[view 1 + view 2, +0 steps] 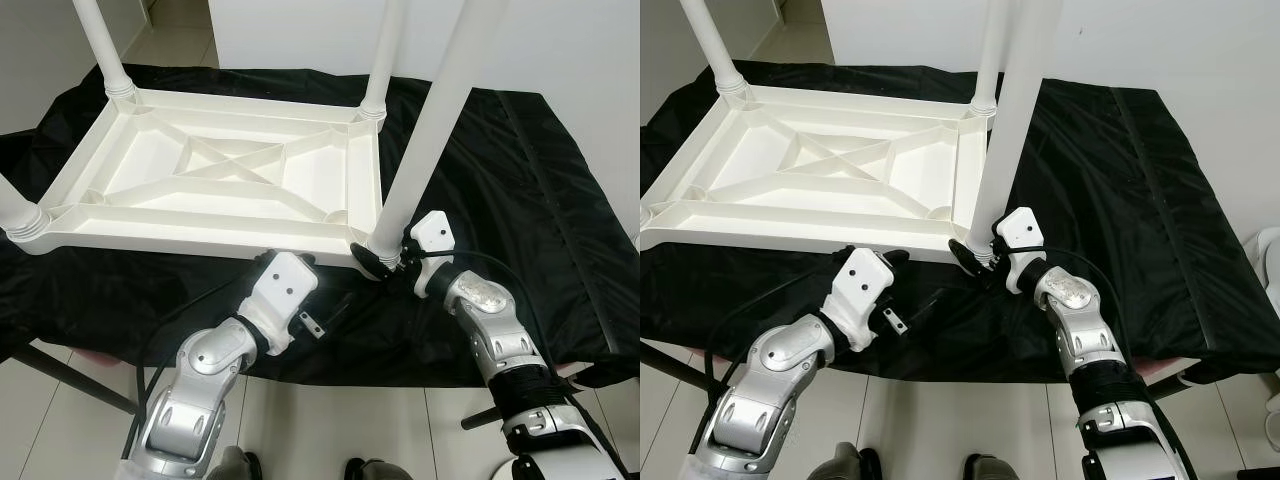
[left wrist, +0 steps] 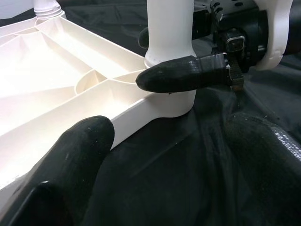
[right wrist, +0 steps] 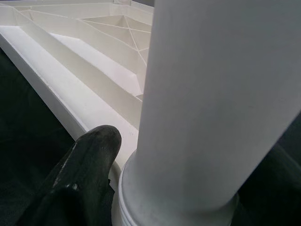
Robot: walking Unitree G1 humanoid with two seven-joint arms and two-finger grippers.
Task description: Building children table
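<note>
A white plastic children's table (image 1: pixel 215 180) lies upside down on a black cloth (image 1: pixel 520 170). Its legs stand upward: far left leg (image 1: pixel 100 45), far right leg (image 1: pixel 385 55), near left leg (image 1: pixel 15 210) and near right leg (image 1: pixel 425 130). My right gripper (image 1: pixel 385 262) is shut around the base of the near right leg (image 3: pixel 211 94), one finger (image 2: pixel 188 75) across its collar. Just in front of the table's near rim (image 2: pixel 136 117), my left gripper (image 1: pixel 288 258) stands open with nothing between its fingers (image 2: pixel 70 165).
The cloth-covered surface ends close to my body, with tiled floor (image 1: pixel 330 420) below. A dark bar (image 1: pixel 70 375) runs under its left side. A white wall (image 1: pixel 560 40) stands behind, and a white object (image 1: pixel 1270 255) sits at the far right.
</note>
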